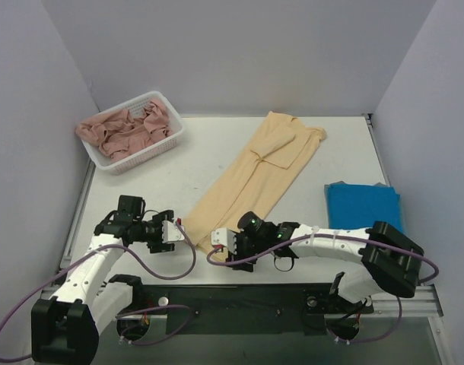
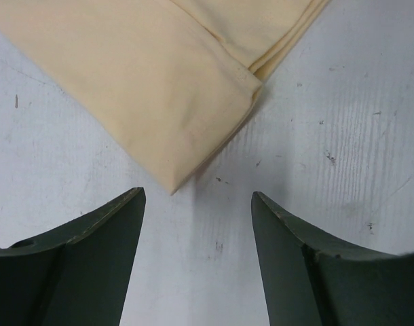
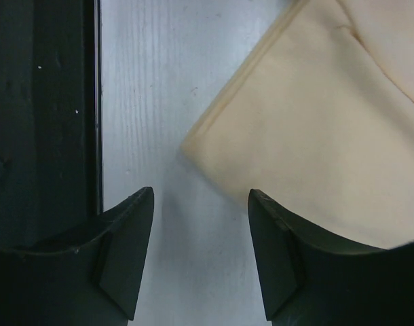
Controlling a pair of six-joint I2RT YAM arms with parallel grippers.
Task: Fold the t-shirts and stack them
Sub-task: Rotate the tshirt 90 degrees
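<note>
T-shirt (image 1: 255,179), pale yellow-peach: long folded strip, axis running from near hem to far right. Hem corners just ahead of left gripper (image 2: 197,197) and right gripper (image 3: 200,193), both parted and empty.

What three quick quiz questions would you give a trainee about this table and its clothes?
1. True or false: the blue t-shirt lies on top of the yellow-peach t-shirt.
2. What holds the pinkish clothes at the far left?
A. a white basket
B. a cardboard box
C. a drawer
3. Fill in the gap: the left claw and the right claw, both at the yellow-peach t-shirt's near end, are ____ and hold nothing.

Key: 1 false, they lie apart; 2 A; 3 open.
</note>
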